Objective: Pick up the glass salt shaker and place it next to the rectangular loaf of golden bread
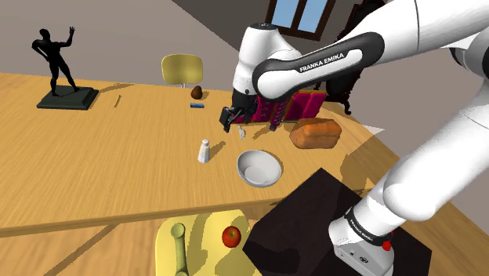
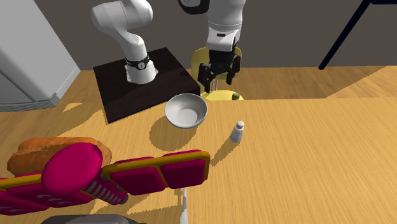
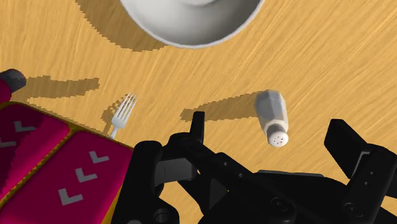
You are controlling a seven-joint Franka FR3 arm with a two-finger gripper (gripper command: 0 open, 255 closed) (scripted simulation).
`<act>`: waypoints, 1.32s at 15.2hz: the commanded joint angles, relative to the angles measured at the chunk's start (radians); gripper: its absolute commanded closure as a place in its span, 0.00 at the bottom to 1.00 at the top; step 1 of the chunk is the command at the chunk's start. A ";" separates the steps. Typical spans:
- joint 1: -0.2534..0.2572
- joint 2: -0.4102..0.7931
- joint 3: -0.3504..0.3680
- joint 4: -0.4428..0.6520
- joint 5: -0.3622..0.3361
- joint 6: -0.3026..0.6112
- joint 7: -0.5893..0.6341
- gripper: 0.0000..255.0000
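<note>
The salt shaker point(image 1: 204, 150) point(image 2: 238, 131) is small, pale and upright on the wooden table point(image 1: 117, 165), beside the white bowl point(image 1: 258, 168). The golden-brown loaf point(image 1: 316, 133) point(image 2: 38, 153) lies past the bowl, near the table edge. My black gripper point(image 1: 233, 118) point(image 2: 217, 79) hangs open above the table, higher than the shaker and not touching it. Through the wrist camera the shaker point(image 3: 273, 116) appears between my spread fingers point(image 3: 198, 124), well below them, with nothing held.
A white bowl point(image 2: 186, 110) point(image 3: 191, 19) stands close to the shaker. A fork point(image 3: 121, 116) lies by a magenta cushioned chair point(image 2: 127, 172) point(image 1: 302, 106). A black figurine point(image 1: 61, 70), a yellow chair point(image 1: 182, 69) and a nearer yellow chair holding an apple point(image 1: 231, 236) surround the table.
</note>
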 commanded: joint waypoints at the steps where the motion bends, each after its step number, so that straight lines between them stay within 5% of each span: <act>1: 0.000 0.081 0.005 0.042 -0.050 0.034 0.046 0.00; 11: 0.100 0.490 -0.049 0.360 -0.275 0.093 0.255 0.00; 20: 0.115 0.572 -0.078 0.374 -0.315 0.158 0.280 0.00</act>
